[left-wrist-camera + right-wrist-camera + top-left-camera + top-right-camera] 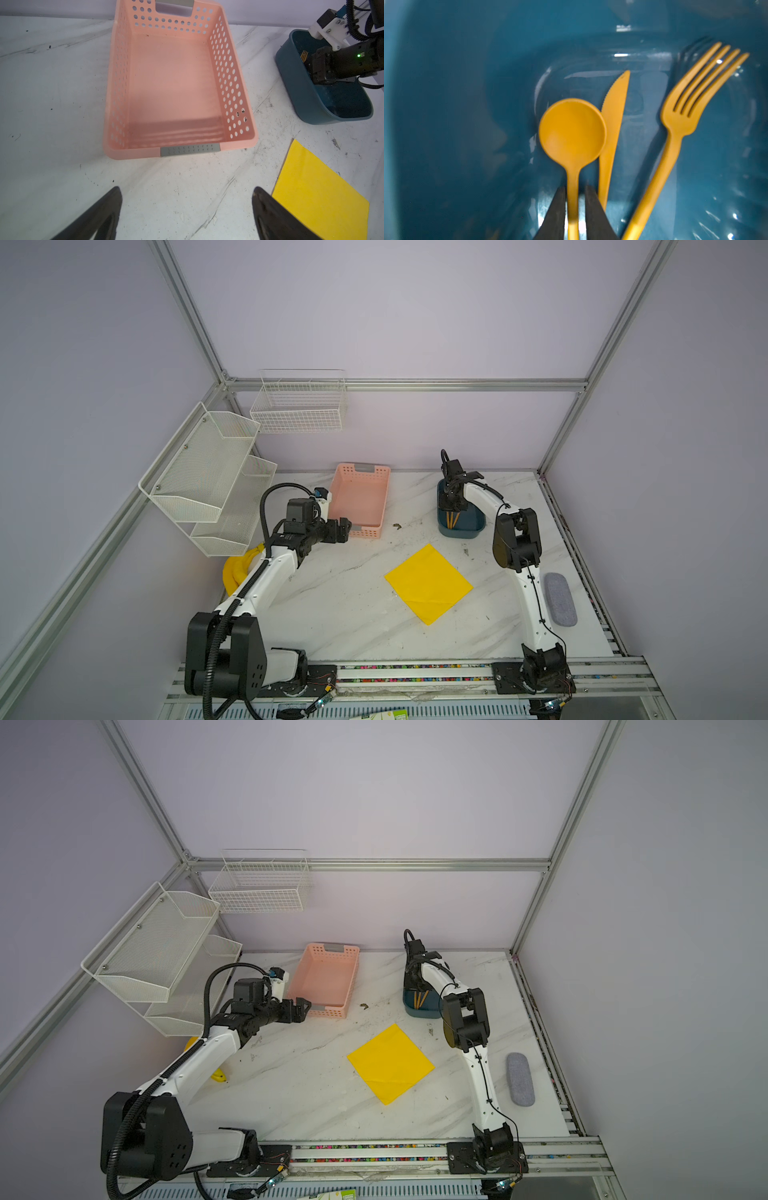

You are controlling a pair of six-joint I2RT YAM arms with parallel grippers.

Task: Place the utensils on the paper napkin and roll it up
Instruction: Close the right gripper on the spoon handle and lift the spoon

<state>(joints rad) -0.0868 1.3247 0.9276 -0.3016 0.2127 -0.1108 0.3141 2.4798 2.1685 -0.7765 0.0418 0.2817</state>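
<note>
The yellow paper napkin (428,583) (390,1063) (322,193) lies flat on the marble table, right of centre. The orange utensils (451,520) (420,999) rest in a dark blue bin (473,526) (307,104) behind it. In the right wrist view the spoon (572,128), knife (613,108) and fork (685,108) lie side by side. My right gripper (575,188) (451,506) reaches down into the bin, with its fingers closing on either side of the spoon's handle. My left gripper (187,189) (343,531) hovers open over bare table by the pink basket, holding nothing.
A pink perforated basket (360,502) (176,83) stands left of the bin. Bananas (239,572) lie behind my left arm. A grey oblong case (561,605) sits near the right edge. White mesh shelves (208,477) and a wire basket (299,406) hang on the walls.
</note>
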